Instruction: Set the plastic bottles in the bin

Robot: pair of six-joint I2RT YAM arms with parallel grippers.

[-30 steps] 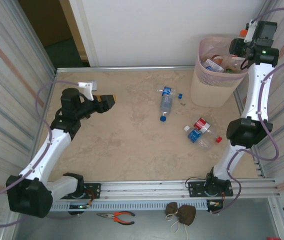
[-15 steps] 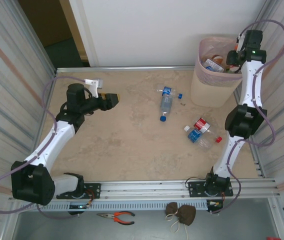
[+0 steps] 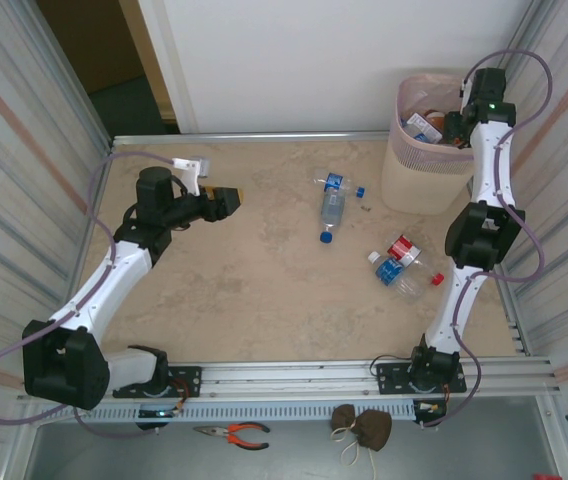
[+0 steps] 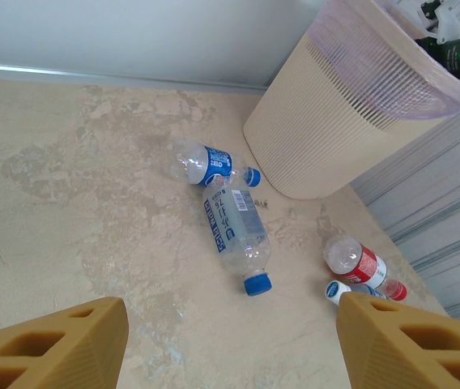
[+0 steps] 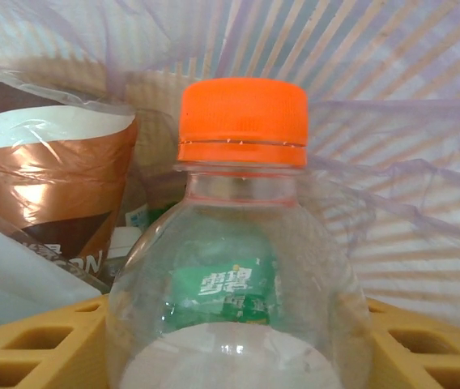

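My right gripper [image 3: 451,125] reaches down inside the bin [image 3: 419,170], opening around a clear plastic bottle [image 5: 238,267] with an orange cap; its yellow fingers [image 5: 44,348] flank the bottle's sides. Two blue-labelled bottles [image 3: 332,207] [image 3: 336,183] lie mid-table. A red-labelled one [image 3: 404,248] and a blue-labelled one [image 3: 392,270] lie near the right arm. My left gripper [image 3: 226,200] hovers open at the table's left, well short of the bottles. In the left wrist view the nearest bottle [image 4: 234,231] lies ahead of the left gripper [image 4: 230,340], with the bin [image 4: 335,121] behind.
Inside the bin, a brown cup [image 5: 44,178] and a plastic liner [image 5: 424,81] sit around the orange-capped bottle. Bottles with blue caps [image 3: 360,191] and a red cap [image 3: 437,279] lie on the table. Pliers [image 3: 234,433] and a brown pouch [image 3: 362,425] rest below the front rail.
The right gripper has swung left from the bin's right rim to over its opening and dipped in. The left gripper has shifted slightly to the right.
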